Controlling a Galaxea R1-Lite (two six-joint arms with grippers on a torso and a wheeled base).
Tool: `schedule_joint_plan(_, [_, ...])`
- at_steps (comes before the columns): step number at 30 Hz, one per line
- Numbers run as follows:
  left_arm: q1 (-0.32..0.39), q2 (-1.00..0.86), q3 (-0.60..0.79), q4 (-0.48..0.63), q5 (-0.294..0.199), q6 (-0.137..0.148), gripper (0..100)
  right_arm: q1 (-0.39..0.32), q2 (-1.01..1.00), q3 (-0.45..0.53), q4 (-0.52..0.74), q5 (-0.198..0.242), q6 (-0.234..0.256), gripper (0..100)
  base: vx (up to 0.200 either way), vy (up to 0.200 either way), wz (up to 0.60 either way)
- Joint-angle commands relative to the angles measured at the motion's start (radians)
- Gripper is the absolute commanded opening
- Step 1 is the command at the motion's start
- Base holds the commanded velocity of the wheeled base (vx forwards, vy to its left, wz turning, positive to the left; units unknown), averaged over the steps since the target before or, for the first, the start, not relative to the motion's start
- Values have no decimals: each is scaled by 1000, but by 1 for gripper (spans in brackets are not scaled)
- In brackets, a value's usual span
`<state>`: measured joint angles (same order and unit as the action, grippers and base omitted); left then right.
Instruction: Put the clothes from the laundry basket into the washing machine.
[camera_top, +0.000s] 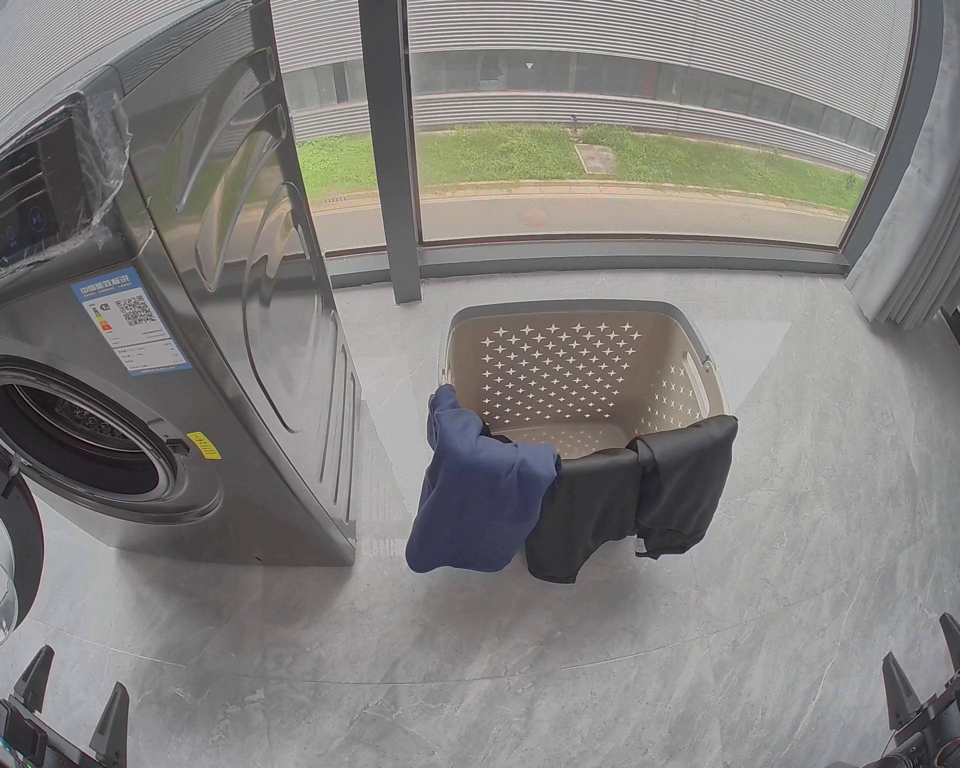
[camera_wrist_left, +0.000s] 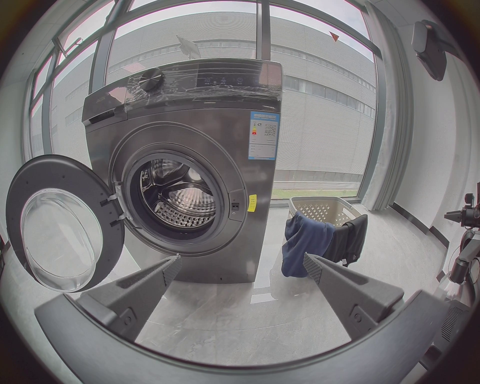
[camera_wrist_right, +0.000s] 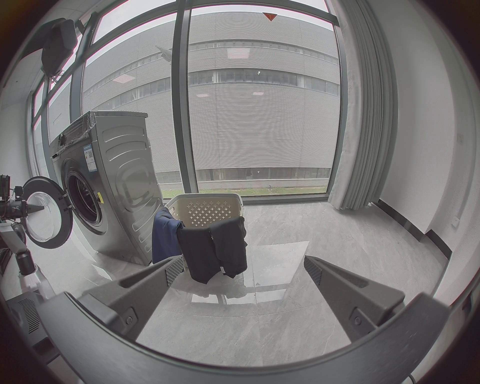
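Note:
A beige laundry basket stands on the floor before the window. A blue garment hangs over its near left rim, and a black garment drapes over the near right rim. The grey washing machine stands to the left with its round door swung open and its drum bare. My left gripper is low at the front left, open and holding nothing. My right gripper is low at the front right, also open. Both are well short of the basket.
Grey tiled floor lies open between me and the basket. A tall window with a grey post runs along the back. A curtain hangs at the far right.

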<state>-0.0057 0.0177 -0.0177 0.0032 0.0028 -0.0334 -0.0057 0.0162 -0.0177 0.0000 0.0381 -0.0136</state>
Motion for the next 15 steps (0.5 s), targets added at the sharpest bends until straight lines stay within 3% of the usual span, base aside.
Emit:
schedule_joint_plan(1, [1,-10,15,0,0,0,100,0,-7,18,2,0,0,100,0,0,0])
schedule_joint_plan(9, [1,-10,15,0,0,0,100,-3,-5,16,2,-1,0,100,0,0,0])
schedule_joint_plan(11, [1,-10,15,0,0,0,100,-3,-5,18,2,-1,1,100,0,0,600])
schedule_joint_plan(15, [1,-10,15,0,0,-2,100,-2,-7,18,0,0,1,100,0,0,0])
